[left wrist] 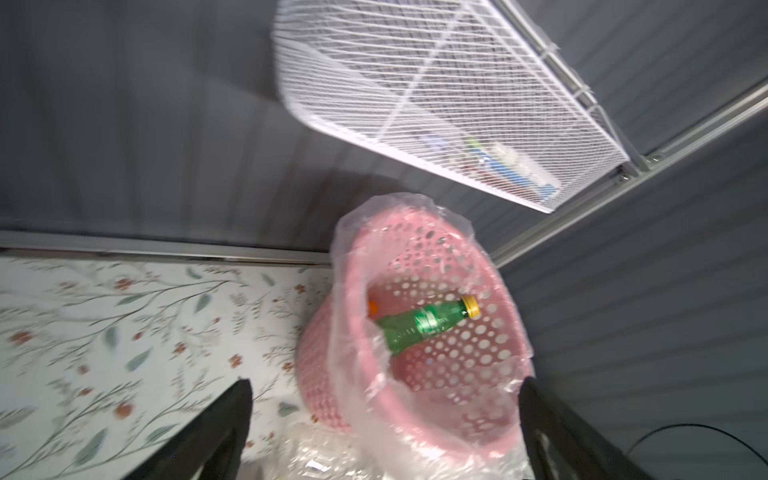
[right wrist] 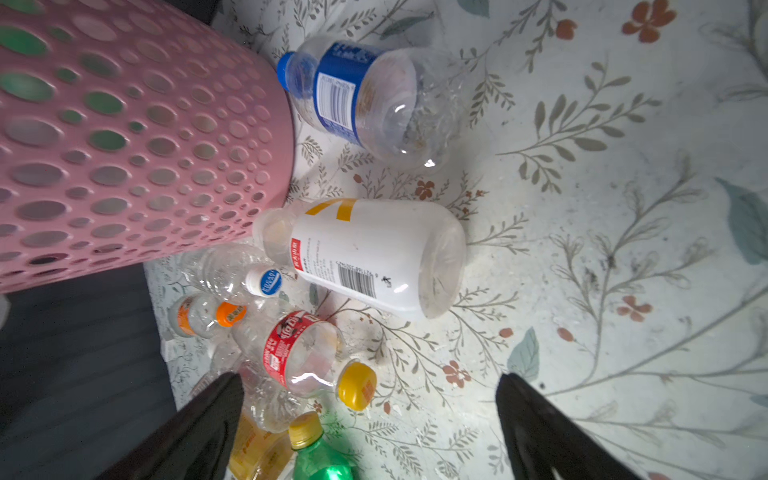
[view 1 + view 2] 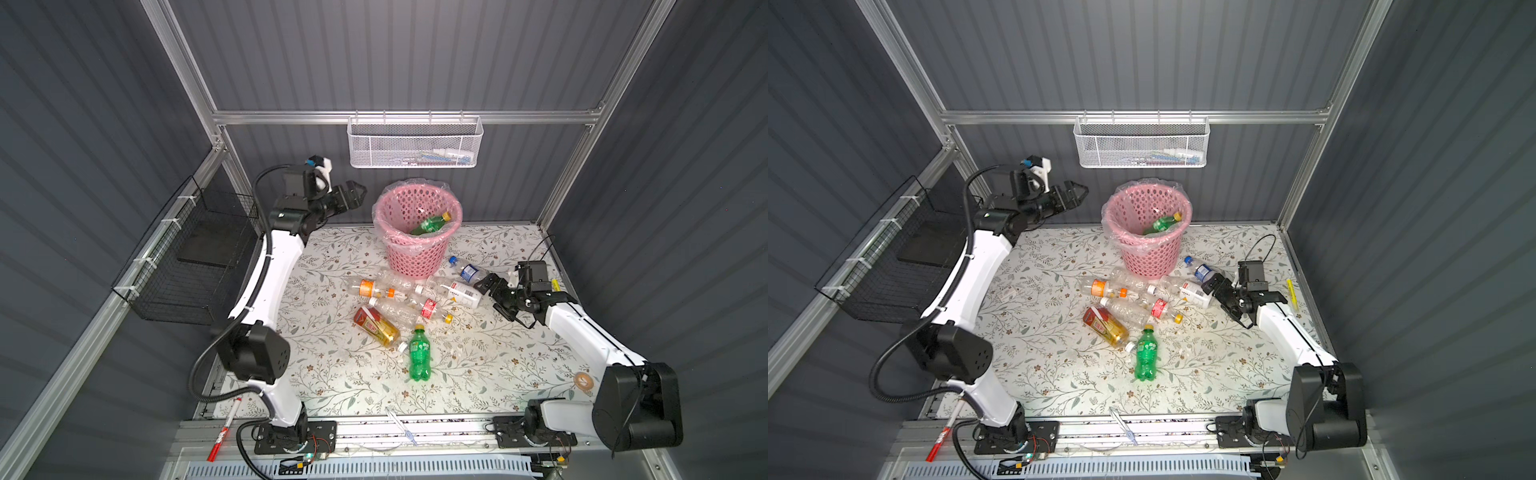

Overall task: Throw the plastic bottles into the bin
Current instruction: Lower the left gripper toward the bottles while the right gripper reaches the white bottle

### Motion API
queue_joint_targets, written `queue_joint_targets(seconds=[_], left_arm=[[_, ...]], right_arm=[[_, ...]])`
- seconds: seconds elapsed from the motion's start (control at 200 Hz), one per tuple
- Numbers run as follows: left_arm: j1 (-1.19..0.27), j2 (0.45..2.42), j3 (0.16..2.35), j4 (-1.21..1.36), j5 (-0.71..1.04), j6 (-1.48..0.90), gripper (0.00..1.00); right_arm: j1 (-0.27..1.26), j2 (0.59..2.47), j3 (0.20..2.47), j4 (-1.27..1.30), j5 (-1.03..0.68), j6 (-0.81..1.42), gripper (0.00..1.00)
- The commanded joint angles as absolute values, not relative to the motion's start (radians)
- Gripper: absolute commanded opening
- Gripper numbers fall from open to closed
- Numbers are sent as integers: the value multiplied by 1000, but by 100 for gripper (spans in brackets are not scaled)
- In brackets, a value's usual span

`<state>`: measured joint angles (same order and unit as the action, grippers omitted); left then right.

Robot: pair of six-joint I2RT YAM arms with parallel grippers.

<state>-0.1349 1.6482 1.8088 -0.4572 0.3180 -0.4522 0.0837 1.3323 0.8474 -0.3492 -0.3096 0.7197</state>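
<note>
The pink bin (image 3: 417,224) with its clear bag stands at the back of the table. A green bottle (image 3: 430,224) with a yellow cap lies inside it, also in the left wrist view (image 1: 424,324). My left gripper (image 3: 359,194) hangs open and empty, raised just left of the bin's rim (image 1: 415,419). Several plastic bottles lie in front of the bin: blue-capped (image 3: 467,270), white-labelled (image 3: 455,291), orange-labelled (image 3: 368,287), red-labelled (image 3: 430,309), amber tea (image 3: 376,326) and green (image 3: 419,353). My right gripper (image 3: 490,297) stands open and empty, low beside the white-labelled bottle (image 2: 374,253).
A white mesh basket (image 3: 413,143) hangs on the back wall above the bin. A black wire basket (image 3: 195,257) is fixed to the left rail. A red-and-white marker (image 3: 224,430) lies at the front left, and a yellow highlighter (image 3: 1291,293) lies by the right edge.
</note>
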Motion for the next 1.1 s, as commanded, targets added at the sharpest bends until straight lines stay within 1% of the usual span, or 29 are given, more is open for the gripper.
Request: queue_joint_targets(seconds=[0.0,0.085,0.215,0.385,0.53,0.745,0.896,1.096], left_arm=[[-51,1468,1672,-401,291,-421,100],[-15,1406,1517,-400,295,-409,100],[1,1324,1260,-351,275,-399,100],[7,1297,1078,-322,283,-397,99],[8,1288,1019,-324,282,-379,99],[9,1282,971,-317,292,-374,99],[11,1291,948,-306,298,-372,100],[11,1298,930,-294,306,-378,99]], right_arm=[[105,1389,915,-444,-249,575,97],[119,1431,971,-507,-214,450,97],[155,1493,1075,-617,-172,278,97],[236,1577,1189,-700,-83,95,96],[284,1655,1252,-727,-53,-56,95],[312,1732,1307,-731,1,-227,96],[316,1771,1336,-696,5,-300,97],[325,1834,1381,-667,2,-340,97]])
